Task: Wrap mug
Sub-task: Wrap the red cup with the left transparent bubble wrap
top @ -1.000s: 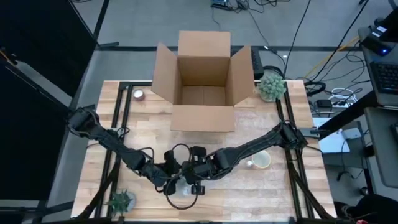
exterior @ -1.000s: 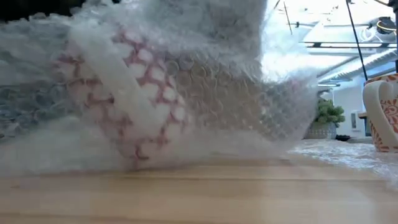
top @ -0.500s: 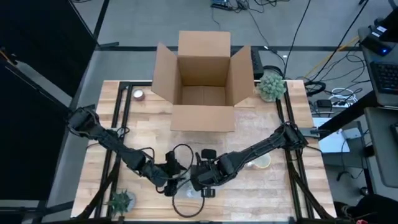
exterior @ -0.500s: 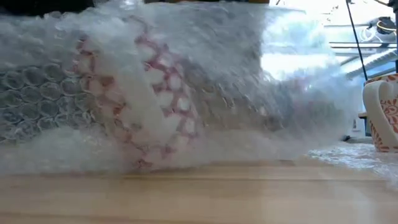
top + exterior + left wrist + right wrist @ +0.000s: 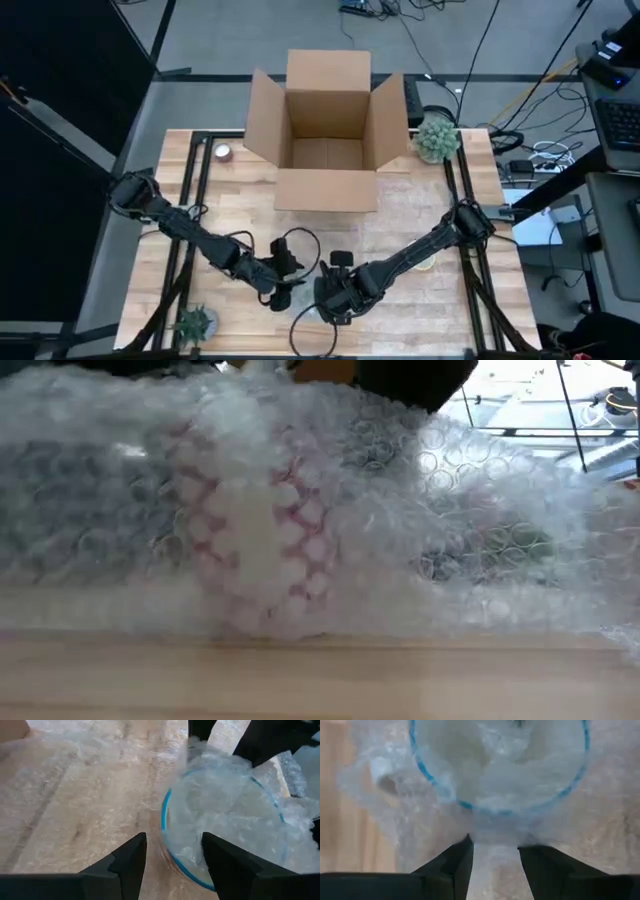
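The mug (image 5: pixel 260 550), white with a red pattern and a blue rim (image 5: pixel 164 815), stands upright near the table's front edge, bundled in bubble wrap (image 5: pixel 470 510) that also fills its mouth. My left gripper (image 5: pixel 285 272) is open at the mug's mouth, one finger outside the wall and one over the opening; I cannot tell if it touches. My right gripper (image 5: pixel 336 297) stands over the mug from the right, open. My right gripper has its two fingers apart, just beside the mug's blue rim (image 5: pixel 470 806). The fingers point down at the table. The wrap runs from the fingers over the mug, whose base rests on the table.
An open cardboard box (image 5: pixel 325 130) stands at the table's far middle. A second mug (image 5: pixel 428 262) shows behind my right arm. Small plants stand at the far right (image 5: pixel 436 137) and near left (image 5: pixel 195 322). A small round object (image 5: pixel 222 152) lies far left.
My right gripper has gone toward the table's near edge, drawing the bubble wrap over the mug. The mug has gone from tilted to upright under the wrap, its handle turning toward the low camera. The wrap now spreads farther right and hides the second mug in the low view.
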`<action>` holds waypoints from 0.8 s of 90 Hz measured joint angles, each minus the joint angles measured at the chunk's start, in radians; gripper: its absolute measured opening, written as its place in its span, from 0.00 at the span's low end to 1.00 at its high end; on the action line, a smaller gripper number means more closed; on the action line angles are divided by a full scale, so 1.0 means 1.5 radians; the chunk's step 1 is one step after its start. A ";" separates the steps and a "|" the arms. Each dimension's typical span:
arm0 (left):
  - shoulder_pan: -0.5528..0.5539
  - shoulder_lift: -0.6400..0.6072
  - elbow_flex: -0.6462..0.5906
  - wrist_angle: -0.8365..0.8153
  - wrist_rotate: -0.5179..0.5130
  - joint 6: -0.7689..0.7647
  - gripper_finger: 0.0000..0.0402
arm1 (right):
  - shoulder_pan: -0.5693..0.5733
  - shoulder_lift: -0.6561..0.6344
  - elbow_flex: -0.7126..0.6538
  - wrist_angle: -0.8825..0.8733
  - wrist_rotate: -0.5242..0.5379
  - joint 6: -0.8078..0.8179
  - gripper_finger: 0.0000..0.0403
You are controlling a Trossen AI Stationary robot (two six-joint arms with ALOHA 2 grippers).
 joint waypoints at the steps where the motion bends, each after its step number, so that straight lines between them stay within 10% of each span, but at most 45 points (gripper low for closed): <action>1: 0.002 0.000 0.000 0.000 0.001 0.000 0.45 | 0.000 0.000 0.000 0.000 0.000 -0.003 0.36; 72: 0.011 -0.001 0.001 -0.005 0.017 -0.017 0.45 | 0.048 -0.101 0.009 0.089 0.010 -0.223 0.50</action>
